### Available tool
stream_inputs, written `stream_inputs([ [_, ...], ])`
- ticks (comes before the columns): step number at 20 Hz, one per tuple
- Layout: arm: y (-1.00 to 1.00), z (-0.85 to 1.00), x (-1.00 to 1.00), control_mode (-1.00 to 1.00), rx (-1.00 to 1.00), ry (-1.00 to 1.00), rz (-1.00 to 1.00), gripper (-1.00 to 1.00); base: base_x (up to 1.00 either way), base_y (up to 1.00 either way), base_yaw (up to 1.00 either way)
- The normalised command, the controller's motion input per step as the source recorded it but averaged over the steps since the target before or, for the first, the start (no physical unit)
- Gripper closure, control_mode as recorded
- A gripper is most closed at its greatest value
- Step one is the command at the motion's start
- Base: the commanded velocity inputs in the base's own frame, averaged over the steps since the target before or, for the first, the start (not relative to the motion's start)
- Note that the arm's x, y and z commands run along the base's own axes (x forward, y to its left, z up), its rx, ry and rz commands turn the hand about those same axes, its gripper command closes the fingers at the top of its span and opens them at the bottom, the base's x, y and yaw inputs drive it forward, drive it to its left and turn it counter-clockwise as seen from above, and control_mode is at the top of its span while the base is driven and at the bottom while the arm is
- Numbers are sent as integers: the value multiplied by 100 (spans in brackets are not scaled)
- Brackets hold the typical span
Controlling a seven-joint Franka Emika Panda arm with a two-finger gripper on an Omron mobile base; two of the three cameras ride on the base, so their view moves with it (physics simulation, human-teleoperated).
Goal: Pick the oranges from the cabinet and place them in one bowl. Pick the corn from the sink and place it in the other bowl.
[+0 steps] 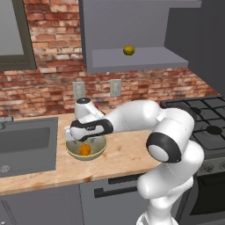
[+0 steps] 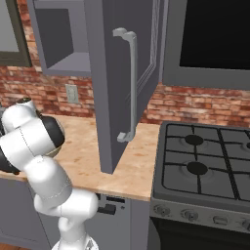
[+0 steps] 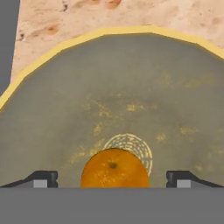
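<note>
Oranges are in two places. At the left of the counter [image 1: 127,154] is the dark sink [image 1: 26,147]. Next to it, near the counter's front edge, sits a bowl [image 1: 97,149] with the bright orange [image 1: 85,150] inside. The gripper [image 3: 112,179] hangs right over the bowl with its fingers [image 3: 43,178] spread wide. The orange lies between them on the bowl's bottom, and neither finger touches it. Up higher, the yellow-green orange [image 1: 128,50] rests on the shelf of the open cabinet [image 1: 132,59]. The left base view shows the sink, the bowl and both fruits. The right base view shows the cabinet door [image 2: 124,88] swung open, and the stove [image 2: 205,166] at the right end of the counter.
</note>
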Motion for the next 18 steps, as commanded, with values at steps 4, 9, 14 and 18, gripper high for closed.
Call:
stream_inputs([
  [4,0,35,-40,-100,0,-6,0,-100,0,0,0],
  [9,-4,32,-51,-100,0,-5,0,-100,0,0,0],
  [14,-16,32,-61,-100,1,-3,0,-100,0,0,0],
  [18,-32,32,-84,-100,5,-8,0,-100,0,0,0],
])
